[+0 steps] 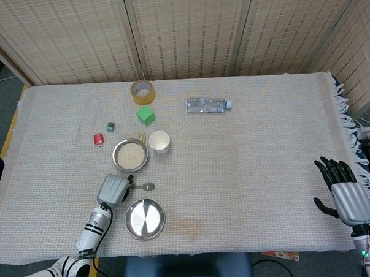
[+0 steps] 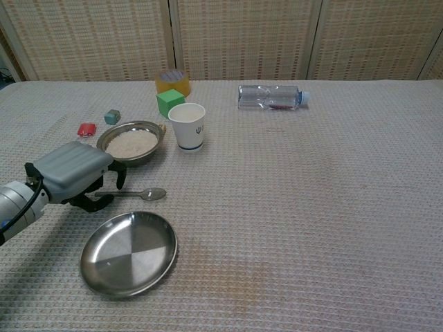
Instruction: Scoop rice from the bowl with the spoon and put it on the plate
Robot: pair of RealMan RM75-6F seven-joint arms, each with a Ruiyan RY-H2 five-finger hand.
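Beige woven cloth over the surface (image 1: pixel 248 172), carrying all task items at the left side. Steel plate (image 2: pixel 129 253) empty, nearest the front edge, no rice on it yet. Steel bowl (image 2: pixel 131 142) full of rice (image 2: pixel 131 144), just behind the plate, apparently untouched. Left hand (image 2: pixel 73 173) lowered between bowl and plate, fingers curled down over the handle end of the spoon (image 2: pixel 138 194). Spoon lying flat on the cloth, bowl end pointing right, empty. Right hand (image 1: pixel 344 190) far off at the right edge, fingers apart, holding nothing. Step in hand, as judged: acquiring the spoon; scooping not begun. Next move, as judged: secure the thin handle off the cloth, lift, tilt the spoon end toward the rice. Grip not verifiable: handle end and fingertips covered by the back of the left hand in the head view, fingertips visible at the handle in the chest view, but contact versus hovering cannot be told. Right hand absent from the chest view.
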